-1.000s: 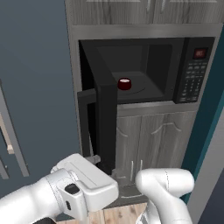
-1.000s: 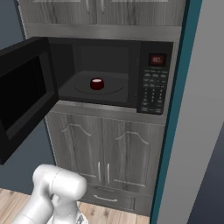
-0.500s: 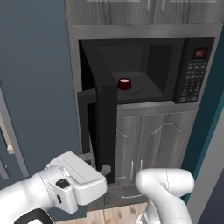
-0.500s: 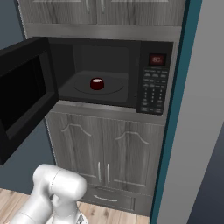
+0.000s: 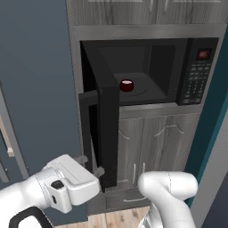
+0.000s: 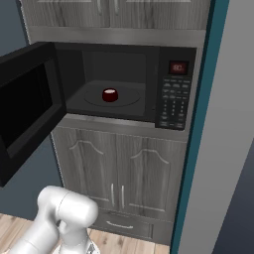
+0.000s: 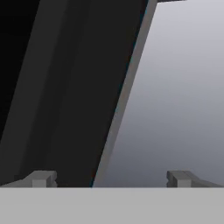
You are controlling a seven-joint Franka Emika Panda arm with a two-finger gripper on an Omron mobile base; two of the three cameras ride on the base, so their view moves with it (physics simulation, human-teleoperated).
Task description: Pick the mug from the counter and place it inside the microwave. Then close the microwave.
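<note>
Gripper (image 7: 111, 179), fingers spread and empty, has slid closer behind the microwave (image 5: 196, 67) door (image 5: 107, 133), with the mug (image 5: 127, 85) already inside, ready to push it shut.

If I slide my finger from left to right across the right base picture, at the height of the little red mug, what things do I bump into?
microwave door → mug → keypad panel → teal wall edge
</note>
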